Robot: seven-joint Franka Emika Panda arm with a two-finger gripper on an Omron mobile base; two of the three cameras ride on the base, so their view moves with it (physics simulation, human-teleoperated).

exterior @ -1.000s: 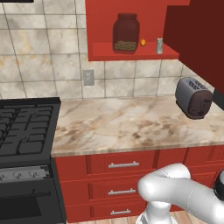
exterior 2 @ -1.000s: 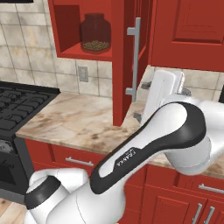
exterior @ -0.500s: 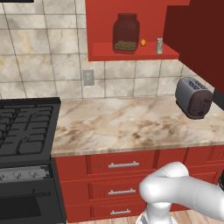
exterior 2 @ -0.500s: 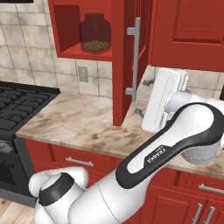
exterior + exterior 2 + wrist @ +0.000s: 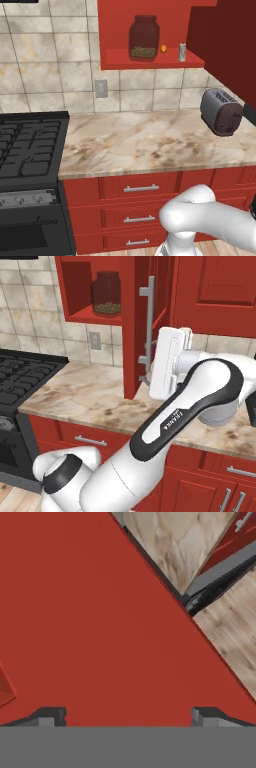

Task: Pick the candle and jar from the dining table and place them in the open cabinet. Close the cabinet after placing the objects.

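While the cabinet is standing open above the marble surface, the jar and the candle are sitting on its shelf, the jar to the left and the candle well to its right, with a small orange object between them. The gripper is facing the red cabinet door close up, its 2 fingertips spread wide and gripping nothing. A toaster is resting on the surface, well to the right of a black stove.
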